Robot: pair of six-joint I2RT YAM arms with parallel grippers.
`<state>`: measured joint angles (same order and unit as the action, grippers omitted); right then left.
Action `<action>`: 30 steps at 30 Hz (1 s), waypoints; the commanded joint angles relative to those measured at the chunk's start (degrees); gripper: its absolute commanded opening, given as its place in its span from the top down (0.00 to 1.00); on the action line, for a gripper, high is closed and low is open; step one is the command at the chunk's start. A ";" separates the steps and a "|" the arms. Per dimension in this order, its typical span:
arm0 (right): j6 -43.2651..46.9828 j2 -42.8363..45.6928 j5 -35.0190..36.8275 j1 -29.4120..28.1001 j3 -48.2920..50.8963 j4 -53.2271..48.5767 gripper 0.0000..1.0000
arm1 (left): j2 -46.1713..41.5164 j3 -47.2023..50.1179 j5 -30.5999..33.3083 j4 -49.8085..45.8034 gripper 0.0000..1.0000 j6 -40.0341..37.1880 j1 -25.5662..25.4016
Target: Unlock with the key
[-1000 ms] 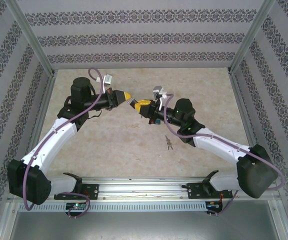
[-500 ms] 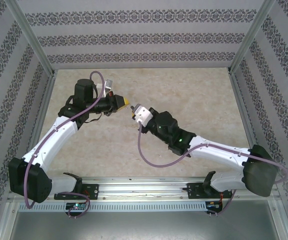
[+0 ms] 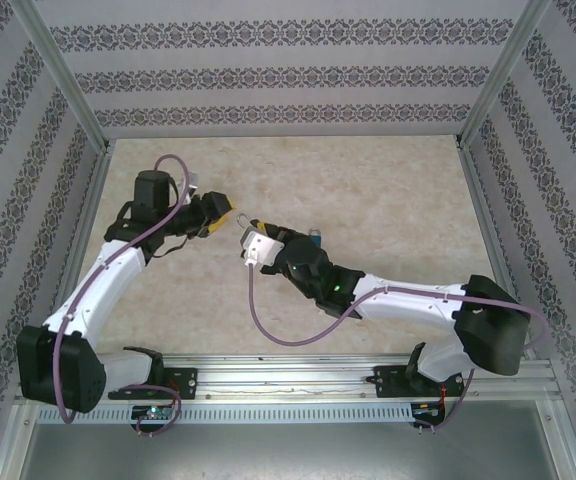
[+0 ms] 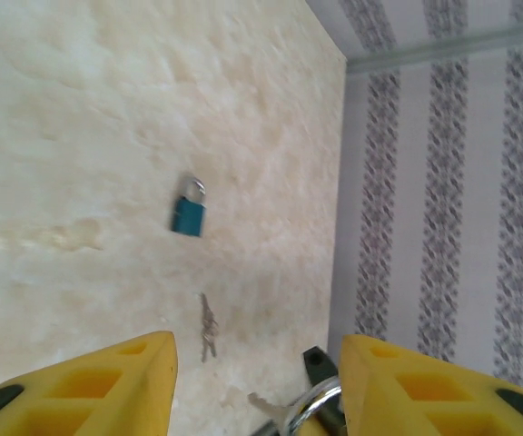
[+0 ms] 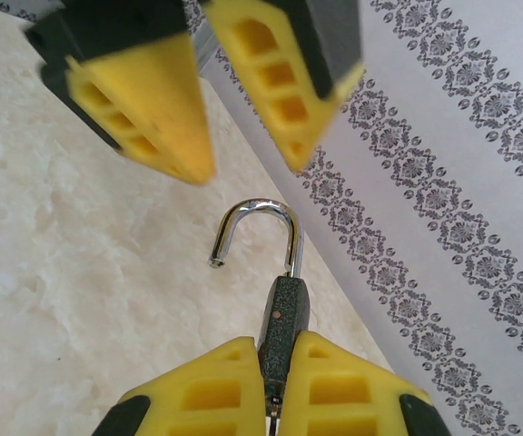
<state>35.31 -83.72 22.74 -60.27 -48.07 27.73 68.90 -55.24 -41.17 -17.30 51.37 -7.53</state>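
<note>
From its base at the near left edge the left arm (image 3: 98, 290) is raised, bent at the elbow and turned rightward, with the wrist aimed at mid-table. The right arm (image 3: 408, 295) is stretched low and long across the table (image 3: 388, 180) toward the left, so the two wrists are brought nose to nose, close but not touching. The left gripper (image 5: 248, 168) is seen with its yellow fingers spread wide and nothing between them. The right gripper (image 5: 280, 350) is pinched narrow on the body of a dark padlock (image 5: 282, 313), which is held in the air with its shackle end pointed at the left gripper. The silver shackle (image 5: 257, 227) is swung open with one end free, just short of the left fingertips. A blue padlock (image 4: 188, 215) is lying flat on the table and is partly covered by the right arm in the top view; its shackle state is too small to be judged. A bunch of keys (image 4: 208, 329) is lying on the table near the blue padlock, apart from it. The lower body of the dark padlock is hidden between the right fingers and cut by the frame edge, so the keyhole and any inserted key cannot be made out
</note>
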 commanded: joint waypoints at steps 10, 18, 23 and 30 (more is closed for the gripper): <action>-7.05 -16.34 -2.58 -2.13 -9.79 -0.13 1.00 | -10.92 7.60 6.96 -2.39 0.49 2.79 10.22; -5.04 -28.42 1.14 -3.19 -18.64 -7.33 1.00 | -11.80 8.03 5.75 -1.62 0.49 3.53 12.88; -3.78 -34.26 4.53 -3.22 -23.34 -11.28 1.00 | -11.94 8.47 5.41 -0.18 0.49 4.21 13.30; -4.30 -41.02 4.99 -2.94 -30.67 -20.67 1.00 | -11.87 8.17 4.70 0.68 0.49 4.70 13.86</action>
<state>31.44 -122.41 26.04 -63.16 -75.31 12.95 57.78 -47.31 -35.64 -18.83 55.13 5.39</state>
